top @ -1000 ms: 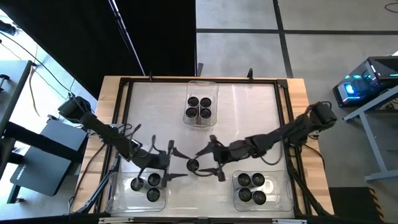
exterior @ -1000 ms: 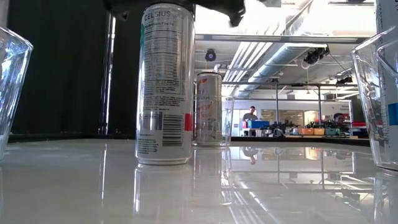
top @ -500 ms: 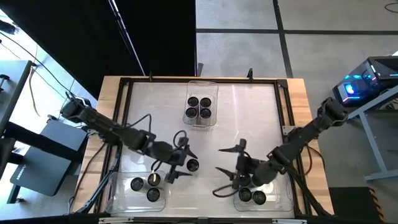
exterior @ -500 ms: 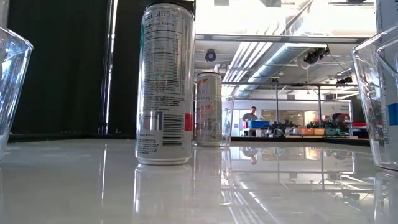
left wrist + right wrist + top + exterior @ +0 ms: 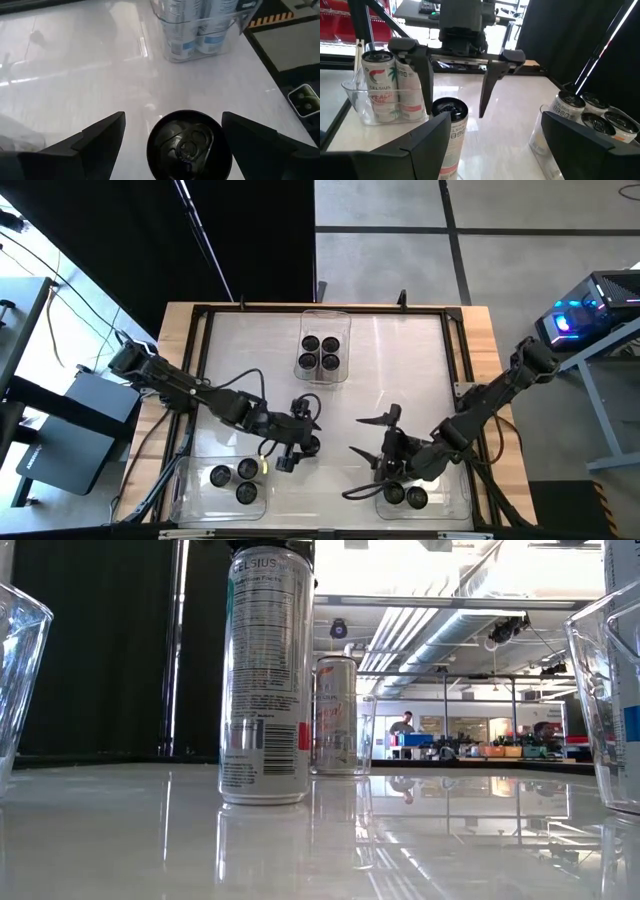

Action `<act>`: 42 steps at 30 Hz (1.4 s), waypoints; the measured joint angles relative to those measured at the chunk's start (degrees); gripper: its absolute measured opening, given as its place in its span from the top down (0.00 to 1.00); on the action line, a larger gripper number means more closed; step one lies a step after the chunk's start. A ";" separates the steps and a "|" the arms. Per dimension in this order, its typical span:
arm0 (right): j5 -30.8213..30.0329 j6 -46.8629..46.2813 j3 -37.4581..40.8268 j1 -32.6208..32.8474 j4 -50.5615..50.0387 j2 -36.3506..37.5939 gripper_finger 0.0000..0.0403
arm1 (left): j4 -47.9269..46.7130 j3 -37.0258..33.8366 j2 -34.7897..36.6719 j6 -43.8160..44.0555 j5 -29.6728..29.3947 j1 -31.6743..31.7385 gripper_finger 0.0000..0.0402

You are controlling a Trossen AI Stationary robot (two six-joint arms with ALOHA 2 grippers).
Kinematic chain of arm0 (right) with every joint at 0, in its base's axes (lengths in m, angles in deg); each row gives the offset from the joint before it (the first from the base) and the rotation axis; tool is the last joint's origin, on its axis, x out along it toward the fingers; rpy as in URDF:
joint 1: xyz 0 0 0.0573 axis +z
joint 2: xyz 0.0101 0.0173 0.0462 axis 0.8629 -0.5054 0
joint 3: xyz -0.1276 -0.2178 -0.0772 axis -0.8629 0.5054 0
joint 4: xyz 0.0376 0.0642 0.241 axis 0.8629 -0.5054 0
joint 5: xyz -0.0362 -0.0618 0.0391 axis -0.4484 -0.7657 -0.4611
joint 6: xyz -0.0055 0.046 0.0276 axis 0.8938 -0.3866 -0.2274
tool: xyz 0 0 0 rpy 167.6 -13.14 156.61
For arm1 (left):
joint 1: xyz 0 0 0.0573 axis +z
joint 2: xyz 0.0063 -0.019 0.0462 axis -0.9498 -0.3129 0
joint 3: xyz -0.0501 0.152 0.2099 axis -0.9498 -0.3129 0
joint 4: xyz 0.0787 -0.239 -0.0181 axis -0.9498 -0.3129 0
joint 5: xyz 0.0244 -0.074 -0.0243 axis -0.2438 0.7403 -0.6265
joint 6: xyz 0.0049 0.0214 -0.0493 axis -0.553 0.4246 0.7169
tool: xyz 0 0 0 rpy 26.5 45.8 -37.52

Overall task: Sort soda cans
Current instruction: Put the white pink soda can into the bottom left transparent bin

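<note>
The lone soda can (image 5: 265,675) is silver-grey with small dark print, a barcode, a red patch and a black top. The desk (image 5: 390,380) is glossy white, edged in pale wood with a black frame. The bins (image 5: 324,345) are clear. Both arms are black.

In the low view the top of the lone can (image 5: 265,675) is just inside the picture's edge, with parts of the left claw showing around it. The left claw (image 5: 296,437) covers part of that can from overhead. A distant person (image 5: 402,726) is too small to make out.
</note>
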 joint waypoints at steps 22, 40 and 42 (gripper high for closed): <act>0.00 -0.10 0.02 0.00 -0.86 0.00 0.24 | -2.50 0.02 -1.29 3.86 -0.44 -2.31 0.19; 0.00 -1.07 0.04 0.00 -0.93 -0.02 0.24 | -0.45 0.54 -3.22 2.19 4.40 -1.68 0.38; 0.00 -1.09 0.04 0.00 -0.93 -0.02 0.24 | -1.77 2.93 -3.11 1.42 4.91 -1.05 0.39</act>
